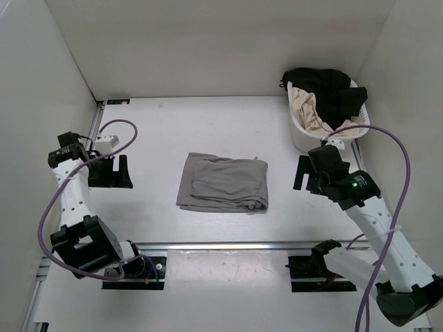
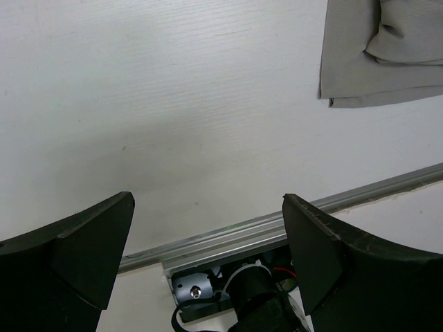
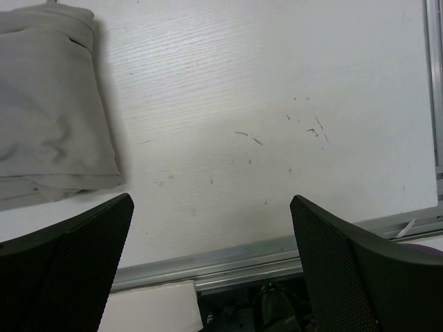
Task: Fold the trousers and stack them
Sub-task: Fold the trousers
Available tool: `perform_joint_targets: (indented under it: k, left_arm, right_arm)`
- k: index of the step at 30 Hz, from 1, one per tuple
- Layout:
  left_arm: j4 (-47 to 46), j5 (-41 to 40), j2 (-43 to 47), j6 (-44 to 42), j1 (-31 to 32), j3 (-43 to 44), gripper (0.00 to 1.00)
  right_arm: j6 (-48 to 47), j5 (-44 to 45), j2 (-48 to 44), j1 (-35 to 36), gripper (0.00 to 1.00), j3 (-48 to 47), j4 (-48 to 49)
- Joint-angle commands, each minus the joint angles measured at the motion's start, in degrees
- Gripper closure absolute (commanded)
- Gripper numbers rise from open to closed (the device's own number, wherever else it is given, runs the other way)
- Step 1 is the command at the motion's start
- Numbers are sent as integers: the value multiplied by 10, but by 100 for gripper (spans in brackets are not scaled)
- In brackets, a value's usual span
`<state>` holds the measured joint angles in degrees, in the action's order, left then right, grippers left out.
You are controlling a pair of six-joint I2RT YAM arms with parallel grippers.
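Both claws are wide open with nothing in them. The left gripper (image 1: 111,171) hangs well above the table (image 1: 173,131) out at 9 o'clock from the trousers (image 1: 223,183), well apart from them. The right gripper (image 1: 302,173) is at 3 o'clock, nearer the cloth but with a clear gap and not touching.

From the left wrist, the left gripper's jaws frame bare white tabletop, with one grey corner of cloth up at 1 o'clock. From the right wrist it's the same deal, with the folded edge up at 10 o'clock.

The trousers are lying dead centre on the table, folded into a rough rectangle, a bit wider than deep. They're plain mid-grey, thin soft fabric. You can see the layers stacked along the near edge, and the near right corner is a bit rolled and lumpy. There are a few soft creases across the top, and the left side flares out slightly.

Off at 2 o'clock from them, there's a white basket (image 1: 297,131) in the far right corner with a black garment (image 1: 325,86) and a beige one (image 1: 308,107) spilling over the rim.
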<state>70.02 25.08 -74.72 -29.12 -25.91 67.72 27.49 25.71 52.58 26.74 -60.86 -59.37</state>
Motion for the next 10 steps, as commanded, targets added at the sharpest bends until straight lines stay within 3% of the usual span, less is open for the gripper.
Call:
perform_joint_targets:
  k: [1,10]
  left_arm:
    - [-8,22,17,2,-3,13,0]
    - [-8,22,17,14,-3,23,0]
  right_arm:
    - [-21,35,-12,-1,1,-3,23]
    - [-39,60,-19,-1,1,7,30]
